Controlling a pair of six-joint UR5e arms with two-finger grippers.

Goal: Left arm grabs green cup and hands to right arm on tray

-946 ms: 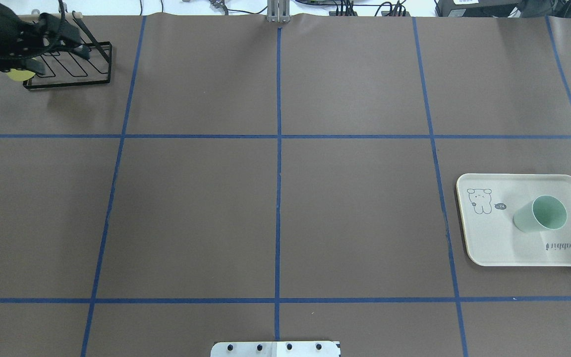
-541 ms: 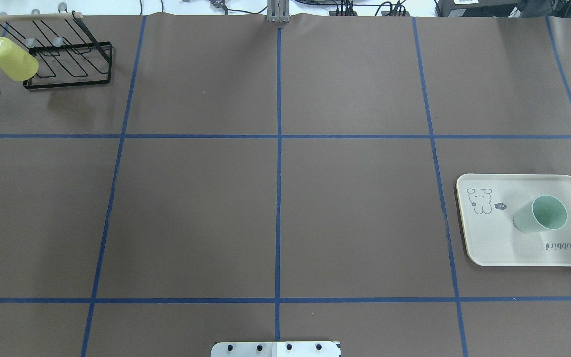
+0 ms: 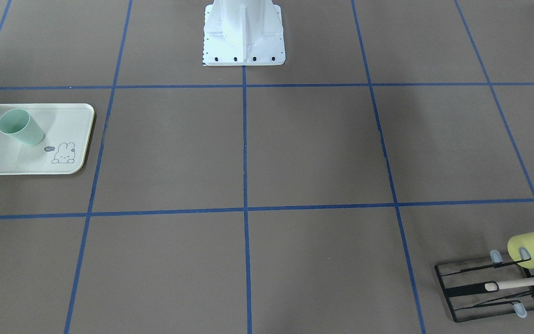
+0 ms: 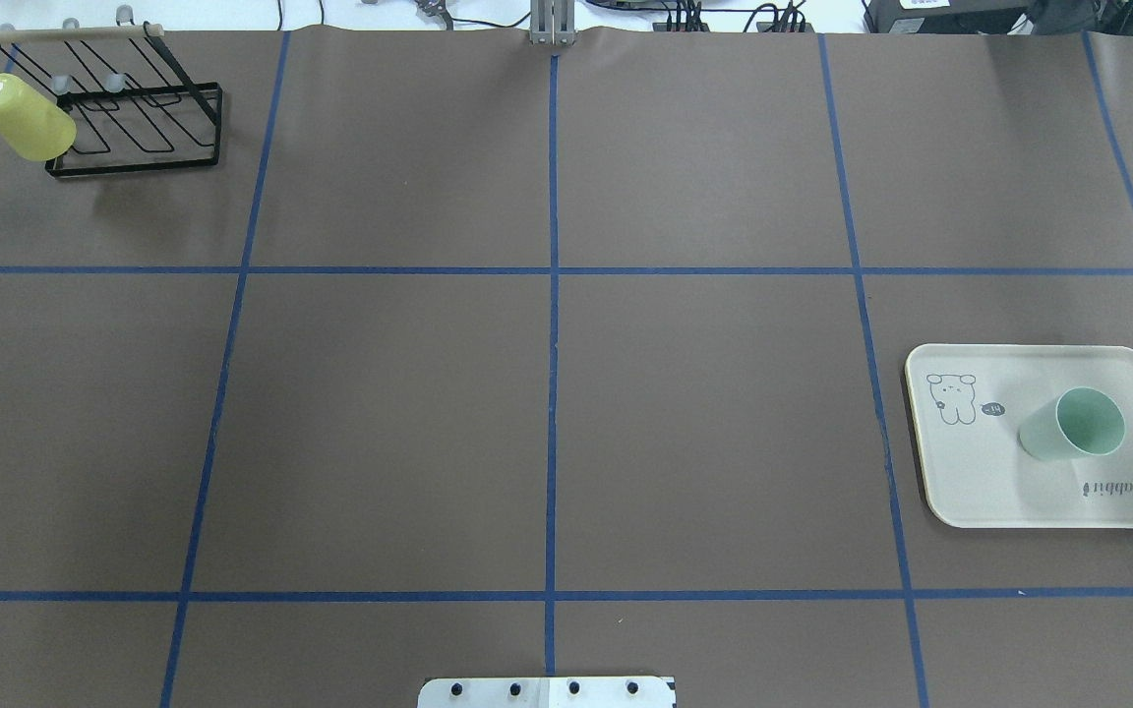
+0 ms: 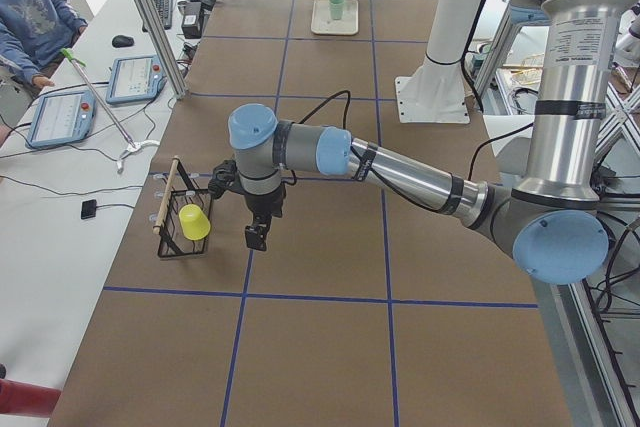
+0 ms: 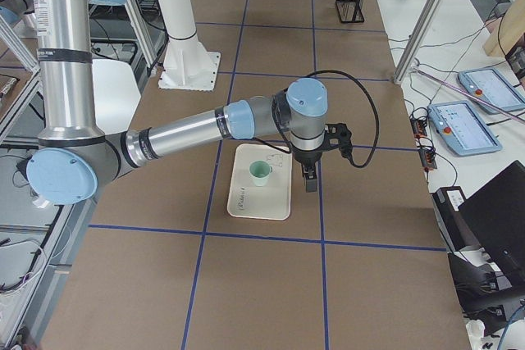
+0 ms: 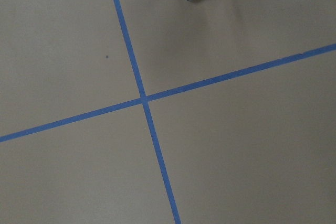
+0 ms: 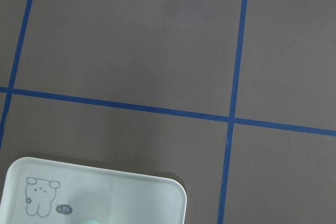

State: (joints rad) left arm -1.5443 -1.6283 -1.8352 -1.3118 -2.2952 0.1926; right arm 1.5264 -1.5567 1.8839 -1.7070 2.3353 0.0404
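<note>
Brown table [image 4: 704, 423], marked into squares with blue tape, is filling every view. Two silver-grey arms are reaching out over it. The left arm [image 5: 400, 167] is stretching toward one end, its left gripper [image 5: 257, 238] hanging above bare table. The right arm [image 6: 189, 133] is stretching toward the opposite end, its right gripper [image 6: 309, 182] hanging just off one edge of the tray [image 4: 980, 482]. Both grippers are showing only in the side views; the left one is open, but whether the right one is open or closed cannot be told.

The cream tray is holding a single item, the green cup [image 4: 1068, 425], which is standing upright near the right gripper and well apart from the left one. Its inside is looking empty.

A black wire rack [image 4: 149, 138] is sitting just beside the left gripper, carrying a yellow-green cup [image 4: 24, 118] that is apparently tipped mouth-down over a prong.

The green cup is likely handling as light, stiff plastic, smooth enough to slip. Pinching across its wall just below the rim, where the taper is widest, is looking like the safest hold.
</note>
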